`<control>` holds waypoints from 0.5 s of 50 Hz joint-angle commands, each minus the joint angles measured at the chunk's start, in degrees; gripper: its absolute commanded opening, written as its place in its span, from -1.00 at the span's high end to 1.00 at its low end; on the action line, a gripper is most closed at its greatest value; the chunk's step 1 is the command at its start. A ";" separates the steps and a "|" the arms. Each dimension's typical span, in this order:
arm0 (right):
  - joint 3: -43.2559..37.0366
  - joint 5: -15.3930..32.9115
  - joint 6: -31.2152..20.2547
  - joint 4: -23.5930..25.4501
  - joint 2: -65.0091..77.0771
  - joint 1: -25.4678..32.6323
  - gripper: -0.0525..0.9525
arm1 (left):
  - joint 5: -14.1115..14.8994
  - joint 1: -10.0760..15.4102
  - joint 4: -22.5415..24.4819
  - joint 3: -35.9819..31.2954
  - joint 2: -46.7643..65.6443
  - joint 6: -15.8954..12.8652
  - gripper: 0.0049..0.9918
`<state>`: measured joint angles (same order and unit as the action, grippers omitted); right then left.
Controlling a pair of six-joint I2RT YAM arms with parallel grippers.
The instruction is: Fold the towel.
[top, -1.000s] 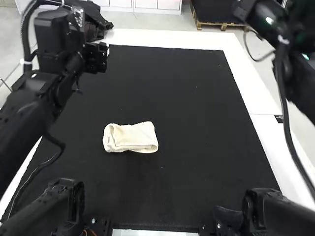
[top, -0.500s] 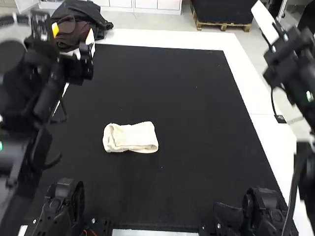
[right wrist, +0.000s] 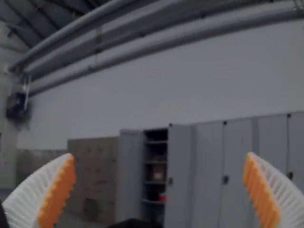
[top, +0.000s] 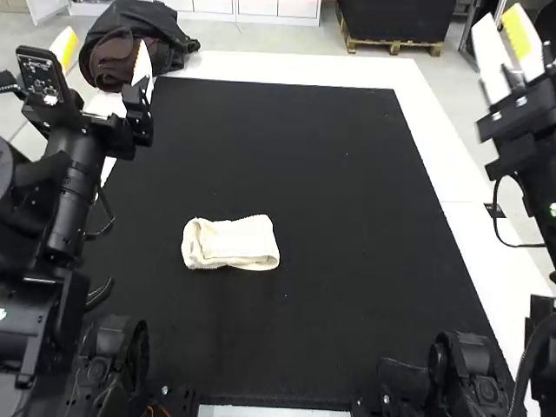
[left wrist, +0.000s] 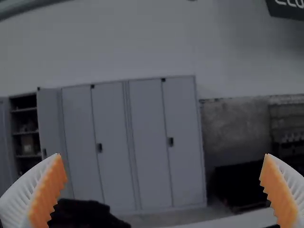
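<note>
Pincer on the left arm [top: 104,40], seen in the high view, is spread wide, its two white fingers held well apart past the mat's edge between ten and eleven o'clock. In the left wrist view the orange pads [left wrist: 52,190] face each other across a broad gap. On the opposite side, the right pincer [top: 502,14] is spread too, between one and two o'clock from the mat's middle, beyond the white tabletop [top: 447,165]. Its own wrist view shows ribbed fingers [right wrist: 266,185] standing widely apart.

Lying flat on the black mat [top: 287,156], the cream towel [top: 233,241] is just off the middle towards nine o'clock, well apart from either pincer. It is folded into a small, compact oblong, its long sides running roughly from nine to three. Layers show at the nine o'clock end, where the cloth curls round in a soft loop, and a folded edge runs along the six o'clock side.
</note>
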<state>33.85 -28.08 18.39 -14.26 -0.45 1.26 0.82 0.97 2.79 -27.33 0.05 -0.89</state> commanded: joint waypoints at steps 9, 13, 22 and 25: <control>-14.95 19.02 -26.65 -2.44 0.27 0.33 -0.92 | -6.36 -0.80 16.64 14.41 -0.23 -9.40 -0.93; -19.34 20.78 -25.07 -4.11 0.27 0.41 -0.92 | -8.29 -0.71 21.91 19.33 -0.23 -9.57 -0.91; -25.67 19.02 -15.67 -5.43 0.27 0.50 -0.92 | -9.08 -0.45 20.42 25.22 -0.32 -10.89 -0.86; -25.58 15.24 -12.68 -3.49 0.27 0.59 -0.92 | -8.82 -0.45 17.96 25.84 -0.23 -10.89 -0.86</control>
<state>7.77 -10.17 -0.10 -18.50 -0.45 1.26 -6.70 0.64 21.74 -1.76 0.05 -10.35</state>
